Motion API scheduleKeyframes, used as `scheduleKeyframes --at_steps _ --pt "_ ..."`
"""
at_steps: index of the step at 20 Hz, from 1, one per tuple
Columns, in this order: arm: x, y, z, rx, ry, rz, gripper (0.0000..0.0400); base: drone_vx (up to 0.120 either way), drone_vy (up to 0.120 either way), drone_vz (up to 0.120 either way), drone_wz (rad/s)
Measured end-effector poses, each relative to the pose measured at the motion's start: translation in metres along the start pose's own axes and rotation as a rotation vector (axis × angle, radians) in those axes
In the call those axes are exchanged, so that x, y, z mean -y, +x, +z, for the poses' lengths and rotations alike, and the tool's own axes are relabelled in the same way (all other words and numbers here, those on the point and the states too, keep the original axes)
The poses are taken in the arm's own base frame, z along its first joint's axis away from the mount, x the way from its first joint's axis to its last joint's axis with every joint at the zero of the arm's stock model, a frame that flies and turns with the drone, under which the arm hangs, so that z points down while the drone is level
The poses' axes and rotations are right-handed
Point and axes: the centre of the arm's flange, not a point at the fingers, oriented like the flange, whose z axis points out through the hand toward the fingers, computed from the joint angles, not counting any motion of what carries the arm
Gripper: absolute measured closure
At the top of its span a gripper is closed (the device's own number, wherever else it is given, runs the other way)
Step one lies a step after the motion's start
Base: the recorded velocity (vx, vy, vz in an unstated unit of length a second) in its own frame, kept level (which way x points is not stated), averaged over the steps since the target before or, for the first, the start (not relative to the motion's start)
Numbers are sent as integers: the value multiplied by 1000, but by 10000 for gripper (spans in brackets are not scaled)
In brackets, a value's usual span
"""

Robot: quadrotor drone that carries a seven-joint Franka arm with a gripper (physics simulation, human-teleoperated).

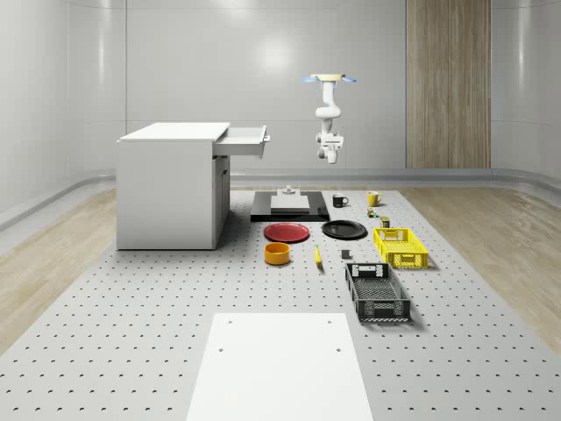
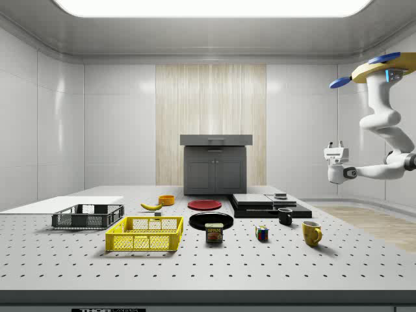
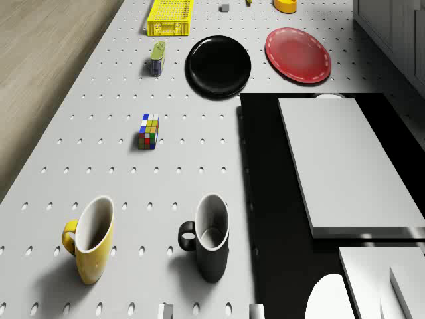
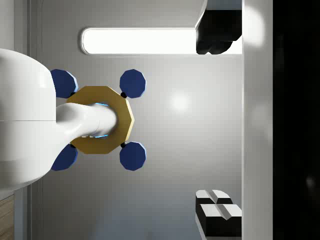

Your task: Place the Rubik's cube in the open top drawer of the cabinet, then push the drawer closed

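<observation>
The Rubik's cube (image 3: 149,131) stands on the perforated table between a tin and two mugs; it is also seen as the Rubik's cube (image 2: 262,233) and, very small, the Rubik's cube (image 1: 372,213). The cabinet (image 1: 166,184) stands at the whole-scene view's left with its top drawer (image 1: 241,140) pulled out; the side view shows the drawer (image 2: 216,140) from the front. The drone (image 1: 330,80) hovers high over the table's far end, above the mugs. My gripper (image 2: 335,144) hangs in the air well above the cube, pointing up. The gripper (image 4: 217,120) is open and holds nothing.
A yellow mug (image 3: 89,238) and a black mug (image 3: 209,236) stand close under the drone. Beyond the cube are a tin (image 3: 157,58), a black plate (image 3: 218,65), a red plate (image 3: 298,54) and a yellow basket (image 3: 170,16). A black platform (image 3: 265,199) carries a white slab (image 3: 345,159).
</observation>
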Motion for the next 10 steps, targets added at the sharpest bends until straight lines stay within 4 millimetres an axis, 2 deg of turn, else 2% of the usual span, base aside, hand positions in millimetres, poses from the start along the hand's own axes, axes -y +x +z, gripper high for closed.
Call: scheduleKeyframes --at_steps 1,2,10 --pt "-1 -1 -8 -1 1 0 0 0 0 0 0" --pt "-2 -2 -15 -1 1 0 0 0 120 0 0" --pt "-1 -1 -66 -6 6 0 0 120 120 0 0"
